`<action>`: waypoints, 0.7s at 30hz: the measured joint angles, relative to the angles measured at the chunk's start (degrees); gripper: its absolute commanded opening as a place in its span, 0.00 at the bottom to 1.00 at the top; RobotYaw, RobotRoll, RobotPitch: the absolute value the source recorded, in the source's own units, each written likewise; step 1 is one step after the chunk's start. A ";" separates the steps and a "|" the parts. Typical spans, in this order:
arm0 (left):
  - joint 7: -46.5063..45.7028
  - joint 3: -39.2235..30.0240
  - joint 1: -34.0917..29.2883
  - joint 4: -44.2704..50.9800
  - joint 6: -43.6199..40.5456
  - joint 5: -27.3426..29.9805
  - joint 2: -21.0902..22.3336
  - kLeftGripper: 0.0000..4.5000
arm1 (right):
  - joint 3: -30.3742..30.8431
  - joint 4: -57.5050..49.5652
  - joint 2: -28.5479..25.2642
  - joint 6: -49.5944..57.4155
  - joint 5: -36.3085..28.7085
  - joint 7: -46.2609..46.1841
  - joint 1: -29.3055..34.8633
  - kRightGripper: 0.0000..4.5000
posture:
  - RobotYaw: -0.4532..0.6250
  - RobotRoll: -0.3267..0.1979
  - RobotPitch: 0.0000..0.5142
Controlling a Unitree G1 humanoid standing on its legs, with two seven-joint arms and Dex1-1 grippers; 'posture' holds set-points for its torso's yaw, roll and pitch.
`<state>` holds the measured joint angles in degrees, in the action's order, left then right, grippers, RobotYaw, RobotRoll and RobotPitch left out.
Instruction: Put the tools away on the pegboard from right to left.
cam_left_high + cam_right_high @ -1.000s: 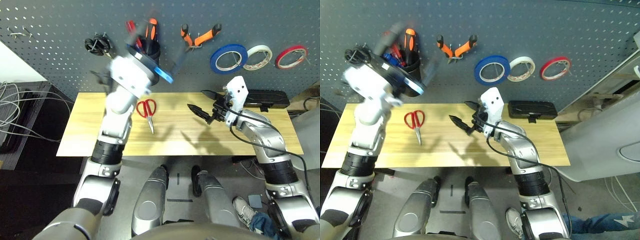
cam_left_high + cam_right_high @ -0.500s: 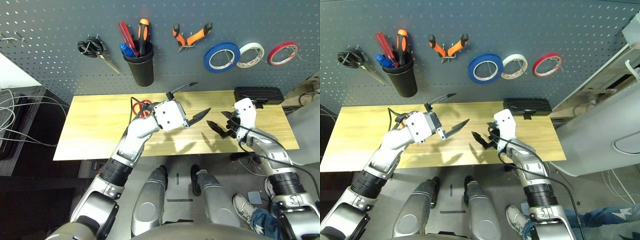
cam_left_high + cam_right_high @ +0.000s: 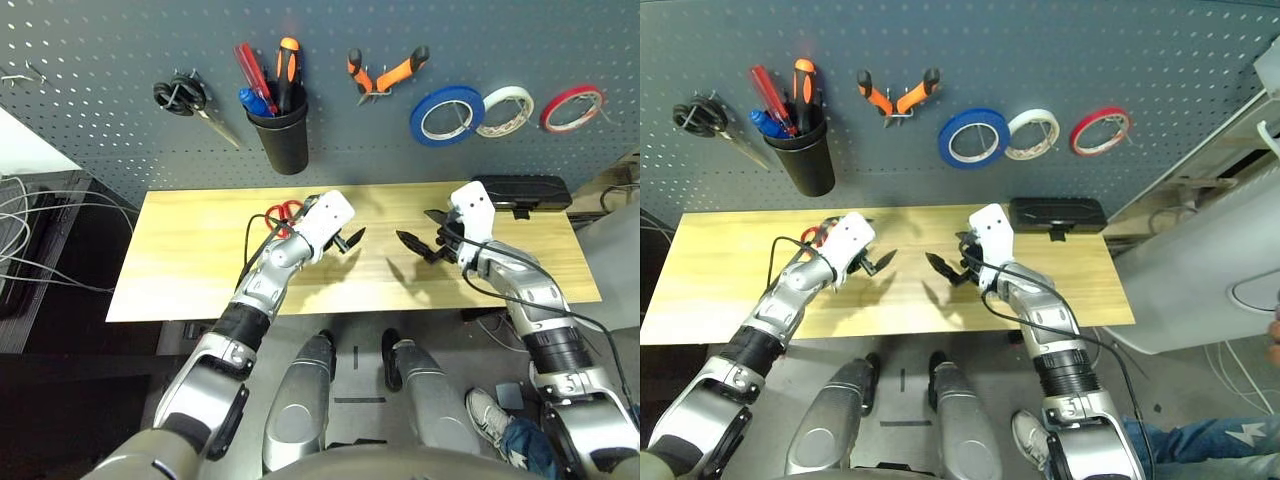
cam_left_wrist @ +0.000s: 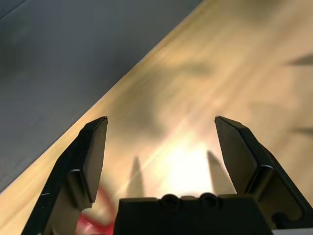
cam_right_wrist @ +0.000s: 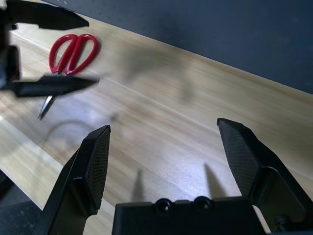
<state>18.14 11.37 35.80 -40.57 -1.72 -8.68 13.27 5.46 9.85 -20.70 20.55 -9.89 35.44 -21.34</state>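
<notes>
The red-handled scissors (image 5: 73, 55) lie on the tabletop (image 3: 180, 255), left of its middle, handles toward the back edge, partly covered by the left arm in the eye views. The left claw (image 4: 161, 118) is just beside them, above the wood on their right-hand side, spread wide and empty. The right claw (image 5: 164, 122), also wide open with nothing in it, hangs well apart from them, over the right half of the tabletop.

A second ago the left claw was up by the black cup (image 3: 285, 140); half a second ago it reached farther right, and now it has drawn back toward the scissors, which seem not to have moved, as far as the covered view allows.

On the pegboard (image 3: 340, 150), the blue-handled screwdriver (image 3: 256, 102) stands in the cup, with the pliers (image 3: 385, 75) and the blue tape roll (image 3: 446, 139) hung to its right. A black case (image 3: 525, 190) sits by the back right corner.
</notes>
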 measured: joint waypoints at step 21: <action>-16.70 -16.48 6.87 -22.41 -4.21 6.55 3.75 1.00 | 6.02 -1.63 5.20 2.01 2.04 1.73 -3.94 1.00 | 0.50 0.62 0.57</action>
<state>1.45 -5.11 42.67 -62.97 -5.93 -2.13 17.03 11.47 8.22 -15.50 22.56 -7.85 37.16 -25.29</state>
